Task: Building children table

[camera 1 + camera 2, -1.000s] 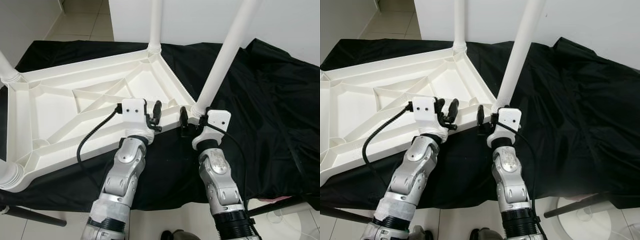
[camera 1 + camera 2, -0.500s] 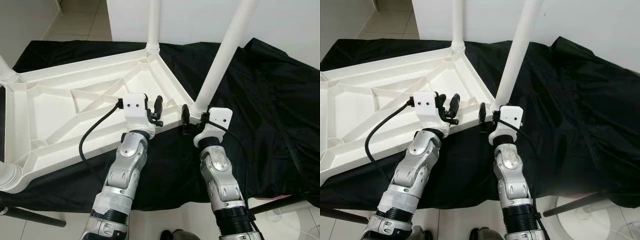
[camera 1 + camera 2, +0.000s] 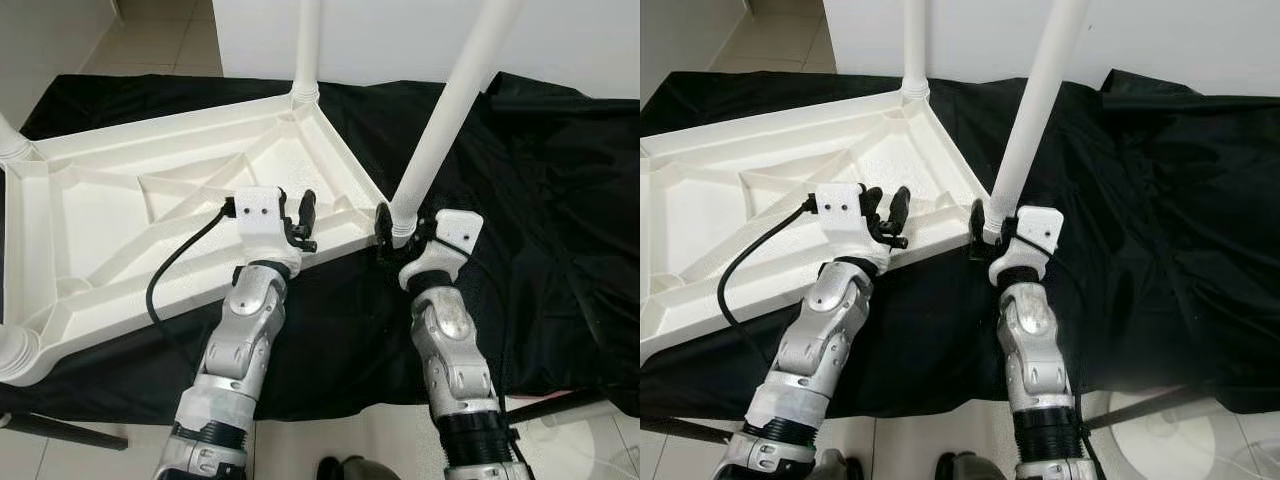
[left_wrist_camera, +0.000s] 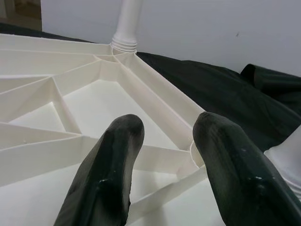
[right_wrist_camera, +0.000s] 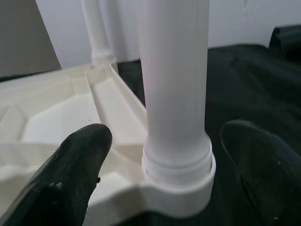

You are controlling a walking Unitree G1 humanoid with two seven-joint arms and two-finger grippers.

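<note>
Now right gripper [image 5: 157, 176] (open) straddles leg [image 5: 174, 89] closer.

Bright, even indoor light; head views sharp, wrist views soft on near fingers.

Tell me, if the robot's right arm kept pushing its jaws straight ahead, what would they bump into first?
Most likely the white table leg: it stands straight ahead of the open right gripper, centred between the jaws, just above its socket.
</note>
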